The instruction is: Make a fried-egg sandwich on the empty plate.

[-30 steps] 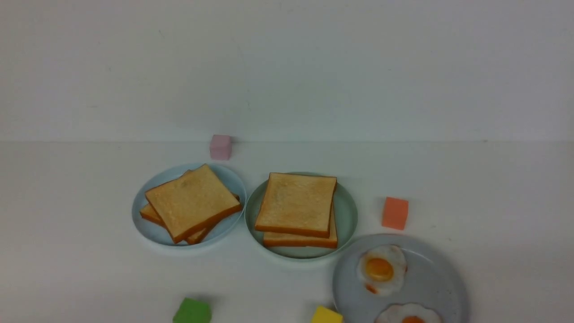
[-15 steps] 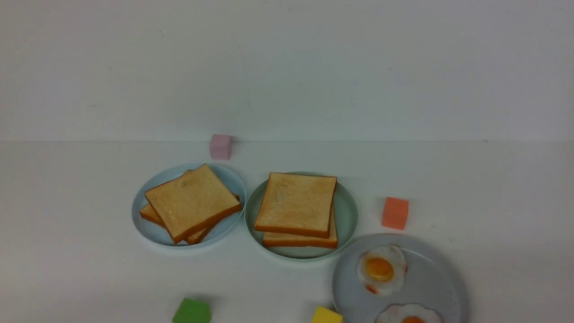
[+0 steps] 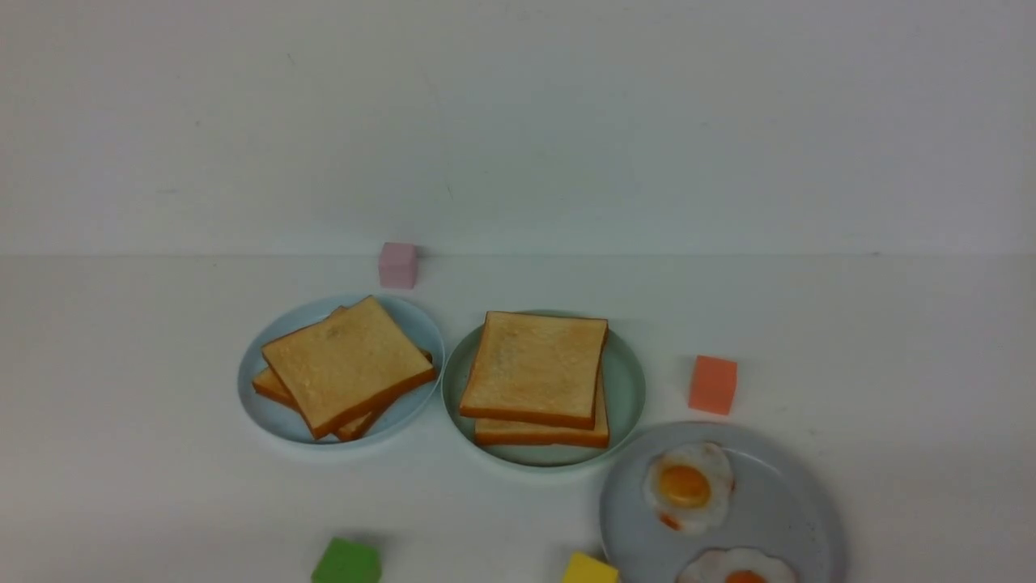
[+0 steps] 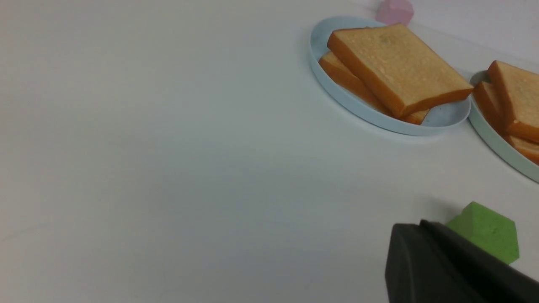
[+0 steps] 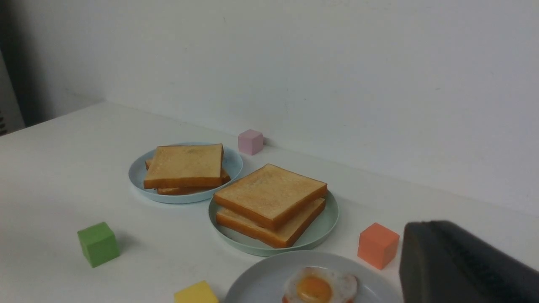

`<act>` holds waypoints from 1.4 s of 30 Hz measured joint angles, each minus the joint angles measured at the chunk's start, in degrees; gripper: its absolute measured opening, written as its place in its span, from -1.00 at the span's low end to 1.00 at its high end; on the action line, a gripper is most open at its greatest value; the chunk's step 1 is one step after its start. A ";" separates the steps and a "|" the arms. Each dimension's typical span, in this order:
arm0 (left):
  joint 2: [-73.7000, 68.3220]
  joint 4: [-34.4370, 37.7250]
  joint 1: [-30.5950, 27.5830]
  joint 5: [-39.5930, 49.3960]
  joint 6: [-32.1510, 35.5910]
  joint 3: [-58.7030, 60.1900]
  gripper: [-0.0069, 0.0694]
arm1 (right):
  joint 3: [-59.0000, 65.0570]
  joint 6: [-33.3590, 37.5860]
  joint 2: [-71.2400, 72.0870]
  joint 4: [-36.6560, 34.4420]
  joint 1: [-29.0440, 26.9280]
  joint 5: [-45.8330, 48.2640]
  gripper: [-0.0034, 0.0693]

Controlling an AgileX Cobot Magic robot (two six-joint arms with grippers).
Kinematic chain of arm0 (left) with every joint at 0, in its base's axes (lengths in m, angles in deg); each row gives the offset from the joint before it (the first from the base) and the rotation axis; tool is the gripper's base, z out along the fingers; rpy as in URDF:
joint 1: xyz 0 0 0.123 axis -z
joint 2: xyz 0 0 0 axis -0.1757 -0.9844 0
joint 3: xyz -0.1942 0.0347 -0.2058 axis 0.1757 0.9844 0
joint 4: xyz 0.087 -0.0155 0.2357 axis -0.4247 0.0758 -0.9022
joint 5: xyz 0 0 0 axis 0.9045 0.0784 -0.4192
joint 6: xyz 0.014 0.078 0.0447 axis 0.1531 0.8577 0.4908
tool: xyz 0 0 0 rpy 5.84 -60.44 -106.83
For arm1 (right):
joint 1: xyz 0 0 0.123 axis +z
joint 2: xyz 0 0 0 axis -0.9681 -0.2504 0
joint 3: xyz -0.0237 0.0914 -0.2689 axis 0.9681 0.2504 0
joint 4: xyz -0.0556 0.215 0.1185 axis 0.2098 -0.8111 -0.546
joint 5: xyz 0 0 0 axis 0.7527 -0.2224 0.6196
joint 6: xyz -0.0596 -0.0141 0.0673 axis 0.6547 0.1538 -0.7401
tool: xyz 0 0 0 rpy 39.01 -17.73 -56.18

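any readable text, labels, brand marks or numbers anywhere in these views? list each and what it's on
None in any view.
The toast, the fried eggs, the three plates and the colored cubes all show plain surfaces.
The wall and the table are bare white, without signs or stickers.

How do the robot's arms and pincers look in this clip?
Little shows. The front view catches no arm at all. Each wrist view shows only a matte black, blocky, rounded-edged piece of its own pincer: the left pincer and the right pincer. No cables, markings or fingertips are visible.
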 joint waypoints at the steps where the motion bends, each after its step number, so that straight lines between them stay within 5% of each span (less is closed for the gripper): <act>1: 0.00 0.00 0.00 0.00 0.00 0.00 -0.76 | 0.00 0.00 0.00 -0.28 0.00 0.00 -0.82; 8: 0.00 0.00 0.03 0.00 0.00 0.00 -0.74 | 0.00 0.00 0.00 -5.31 -8.78 0.00 -0.79; 14: 0.00 0.00 0.03 0.00 0.00 0.00 -0.73 | 3.52 6.70 0.00 -12.68 -28.04 0.27 -0.77; 18: 0.00 0.00 0.03 0.00 0.00 0.00 -0.72 | 9.76 11.47 0.12 -15.61 -33.77 -0.11 -0.75; 42: 0.00 0.00 0.03 -0.01 0.00 0.00 -0.67 | 15.91 12.20 0.19 -20.79 -34.76 -1.09 -0.65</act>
